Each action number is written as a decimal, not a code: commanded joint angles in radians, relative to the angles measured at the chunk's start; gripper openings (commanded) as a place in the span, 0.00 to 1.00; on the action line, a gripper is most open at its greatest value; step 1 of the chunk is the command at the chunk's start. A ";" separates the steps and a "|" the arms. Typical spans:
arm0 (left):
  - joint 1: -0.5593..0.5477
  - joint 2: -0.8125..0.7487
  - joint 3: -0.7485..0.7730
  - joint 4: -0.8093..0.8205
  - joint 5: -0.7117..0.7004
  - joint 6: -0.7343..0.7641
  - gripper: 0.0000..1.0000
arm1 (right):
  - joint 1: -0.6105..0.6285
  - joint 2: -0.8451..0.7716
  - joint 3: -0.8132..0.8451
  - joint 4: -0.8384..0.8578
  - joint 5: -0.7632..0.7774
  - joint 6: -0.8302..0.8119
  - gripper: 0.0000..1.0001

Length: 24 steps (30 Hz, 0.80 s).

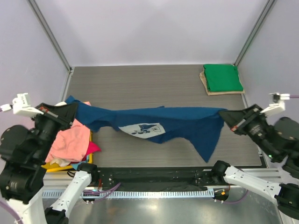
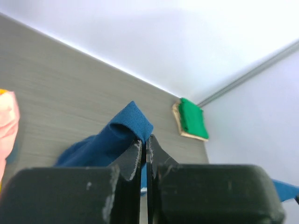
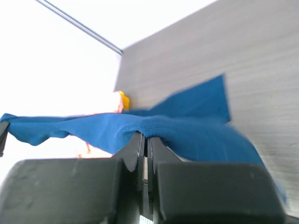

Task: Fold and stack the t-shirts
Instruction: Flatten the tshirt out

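As the navy t-shirt [image 1: 159, 122] hangs crosswise, left claw [image 1: 74, 110] and right claw [image 1: 224, 114] each pinch one end. The green t-shirt [image 1: 223, 77] lies beyond its right end.

Work surface: a flat grey wood-grain tabletop [image 1: 140, 84]. A folded tan t-shirt [image 1: 204, 80] lies at its far right corner. The edge of a yellow flat item [image 1: 56, 167] shows at its near left corner. Plain white walls [image 1: 154, 28] enclose the tabletop, with slanted metal frame posts [image 1: 49, 32] at its far corners. A white toothed strip [image 1: 140, 193] runs along its near edge.
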 commanded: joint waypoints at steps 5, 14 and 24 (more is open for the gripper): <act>0.005 0.099 0.302 0.054 0.154 0.091 0.00 | 0.003 0.005 0.275 -0.129 0.136 -0.113 0.01; 0.003 0.586 0.589 -0.121 0.115 0.119 0.00 | 0.049 0.359 0.363 -0.106 0.569 -0.199 0.01; 0.156 1.616 1.043 -0.187 0.409 0.084 0.58 | -0.718 1.159 0.482 0.136 -0.201 -0.302 0.07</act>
